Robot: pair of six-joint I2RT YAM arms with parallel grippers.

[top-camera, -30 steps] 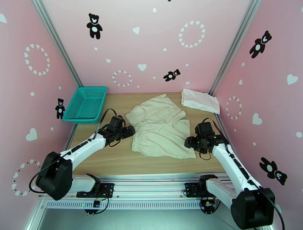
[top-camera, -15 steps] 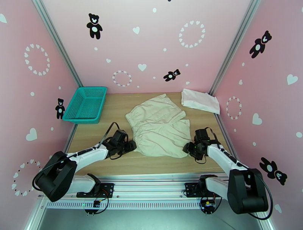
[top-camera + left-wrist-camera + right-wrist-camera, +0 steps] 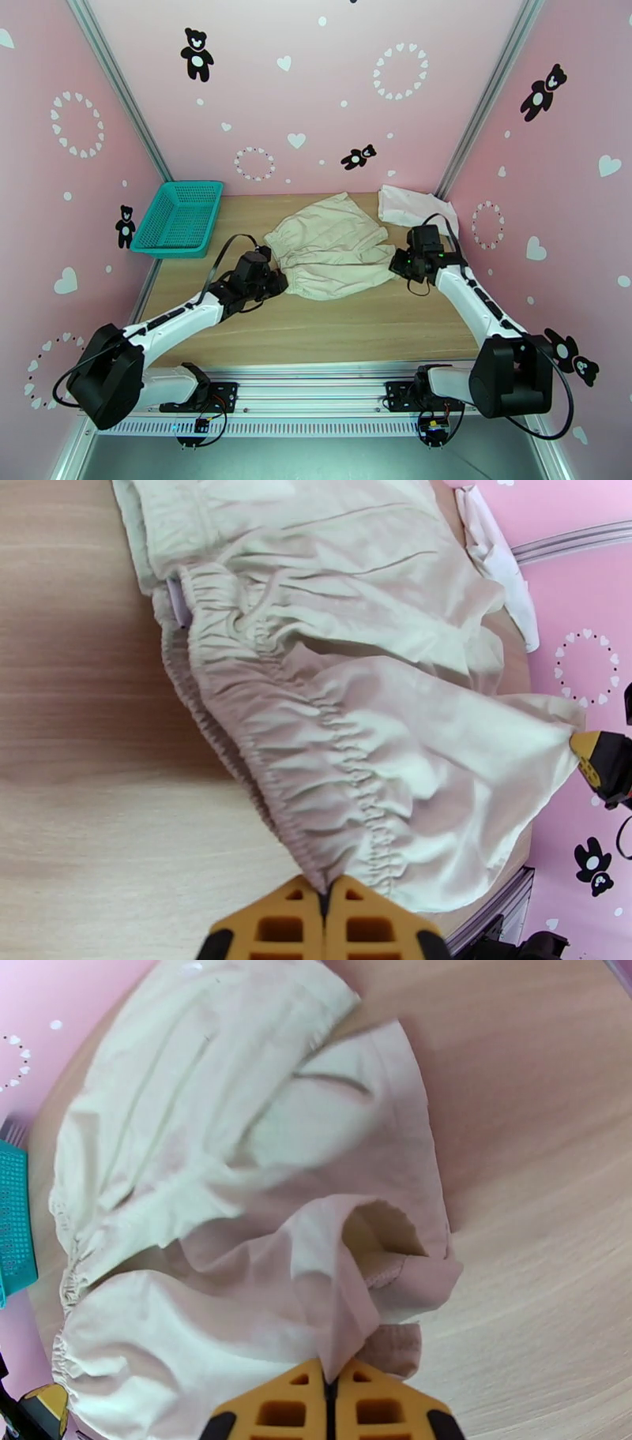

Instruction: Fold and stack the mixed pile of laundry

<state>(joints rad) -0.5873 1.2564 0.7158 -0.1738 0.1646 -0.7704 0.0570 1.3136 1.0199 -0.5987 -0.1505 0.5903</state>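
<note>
Far left, back corner of table [image 3: 355, 324]: teal basket [image 3: 179, 217], not in play.

Left of centre: left gripper [image 3: 272, 283], pressed together, pinching the gathered waistband corner of the cream-beige garment [image 3: 336, 245].

Centre: that garment, mid-table toward the back, near edge raised and drawn taut between two pinches.

Right of centre: right gripper [image 3: 399, 264], likewise pressed together, pinching a hem corner of the same cloth.

Far right, back corner: white T-shirt [image 3: 415, 207], lying flat-ish, apart from both grippers. Touching the cream cloth or not: cannot tell.

Judged step: first fold of the cream-beige garment, near edge on its way over toward the far edge. T-shirt not yet handled; no stack yet.

Called for next: both corners carried on at matched height and pace, near edge laid square onto far edge, then both pinches let go. Likely skewed fold if one side leads.

View notes:
- Left wrist: elastic gathers read plainly, plus a pale label tab [image 3: 178, 602] at the waistband and the opposite corner stretched out to a yellow fingertip.
- Right wrist: open leg hole [image 3: 379, 1232] and layered hem at the pinch. Both layers caught or just one: cannot tell.
- Top external: whole layout at once, gathers and leg hole too small to read.
</note>
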